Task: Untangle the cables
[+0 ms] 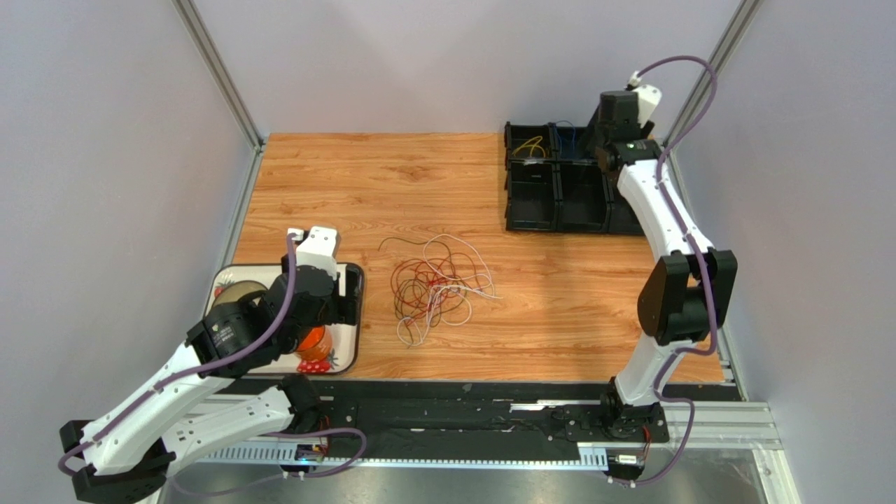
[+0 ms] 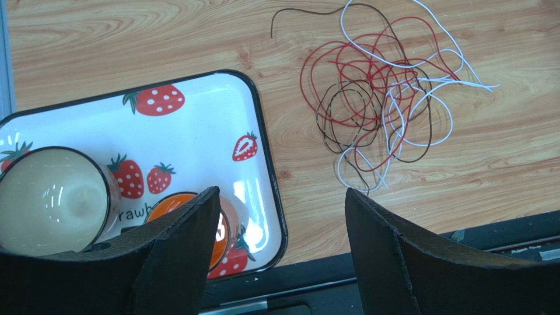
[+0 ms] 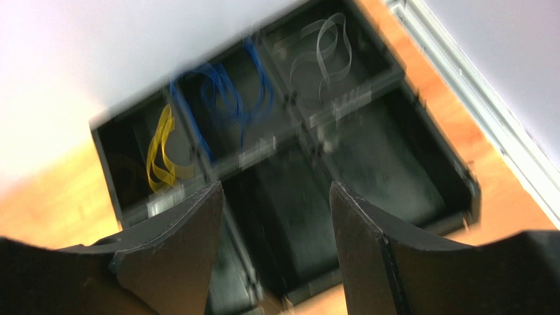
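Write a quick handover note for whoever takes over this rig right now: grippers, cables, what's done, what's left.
Left gripper: open, empty, over the strawberry tray.
Right gripper: open, empty, over the black bin.
Done: yellow cable, blue cable, pale cable, each in its own compartment.
Left: the tangle of red, white and dark cables mid-table, untouched.

Motion blur smears the right wrist view; the pale loop (image 3: 322,49) in the black bin (image 3: 394,170) may be a clear or white cable. From the left wrist, a finger (image 2: 177,262) half hides the orange object (image 2: 167,203), and the frame edge cuts the cream cup (image 2: 56,200).
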Controlling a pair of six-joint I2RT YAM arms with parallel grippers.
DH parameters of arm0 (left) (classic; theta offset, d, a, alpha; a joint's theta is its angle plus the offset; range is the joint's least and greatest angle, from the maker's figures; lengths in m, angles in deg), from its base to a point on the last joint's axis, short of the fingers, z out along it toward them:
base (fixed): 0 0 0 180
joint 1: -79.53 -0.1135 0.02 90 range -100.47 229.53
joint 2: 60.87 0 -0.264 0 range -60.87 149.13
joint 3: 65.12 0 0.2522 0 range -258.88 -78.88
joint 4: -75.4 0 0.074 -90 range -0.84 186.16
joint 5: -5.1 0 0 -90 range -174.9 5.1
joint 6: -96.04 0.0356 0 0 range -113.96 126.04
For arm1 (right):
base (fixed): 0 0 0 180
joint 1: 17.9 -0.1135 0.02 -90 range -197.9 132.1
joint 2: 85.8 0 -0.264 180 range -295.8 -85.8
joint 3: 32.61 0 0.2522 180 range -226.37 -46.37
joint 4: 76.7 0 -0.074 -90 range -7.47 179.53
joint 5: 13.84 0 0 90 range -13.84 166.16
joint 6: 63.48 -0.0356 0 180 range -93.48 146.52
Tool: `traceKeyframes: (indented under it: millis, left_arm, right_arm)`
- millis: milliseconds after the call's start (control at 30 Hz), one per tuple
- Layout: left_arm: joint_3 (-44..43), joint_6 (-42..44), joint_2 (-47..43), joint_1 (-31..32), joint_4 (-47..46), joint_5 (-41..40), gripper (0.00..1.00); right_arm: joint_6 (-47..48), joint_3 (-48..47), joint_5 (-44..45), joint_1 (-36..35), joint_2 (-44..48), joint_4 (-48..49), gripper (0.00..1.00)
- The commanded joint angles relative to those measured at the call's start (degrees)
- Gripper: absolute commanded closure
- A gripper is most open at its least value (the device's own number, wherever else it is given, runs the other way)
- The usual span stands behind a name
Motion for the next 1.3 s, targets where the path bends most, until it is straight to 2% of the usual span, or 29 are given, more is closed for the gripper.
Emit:
traceKeyframes:
  millis: [0, 100, 200, 367, 633, 767, 933, 1267]
  left_arm:
    - [-0.15, 0.47, -0.48, -0.21, -0.79, 0.71, 0.05]
    - [-0.06, 0.03, -0.3, -0.21, -0.44, 0.36, 0.05]
    - [-0.15, -0.23, 0.13, -0.21, -0.01, 0.01, 0.05]
    - [-0.23, 0.12, 1.71, -0.12, -0.18, 0.71, 0.08]
    - [-1.46, -2.6, 7.59, -0.12, -0.09, 1.85, 0.14]
    - [1.34, -6.64, 10.5, -0.12, -5.88, 7.56, 0.2]
    - [4.77, -8.76, 15.59, -0.04, -14.13, 11.78, 0.21]
    - [10.74, -7.53, 21.84, 0.05, -25.57, 15.13, 0.26]
  right_arm:
    - [8.21, 6.24, 5.75, -9.15, 8.63, -2.53, 0.33]
    - [9.9, 11.16, 5.16, -13.9, 13.2, -3.76, 0.33]
    - [10.17, 19.68, 1.56, -17.51, 19.07, -0.18, 0.33]
    - [3.5, 30.92, -10.65, -19.37, 27.7, 1.25, 0.36]
    - [-3.45, 42.81, -19.28, -26.04, 39.04, 2.3, 0.38]
    - [-7.05, 47.03, -21.92, -29.82, 41.6, 4.4, 0.4]
    - [-7.85, 49.93, -22.71, -34.04, 41.69, 5.11, 0.41]
    - [-8.82, 51.34, -18.41, -35.37, 39.85, 3.18, 0.42]
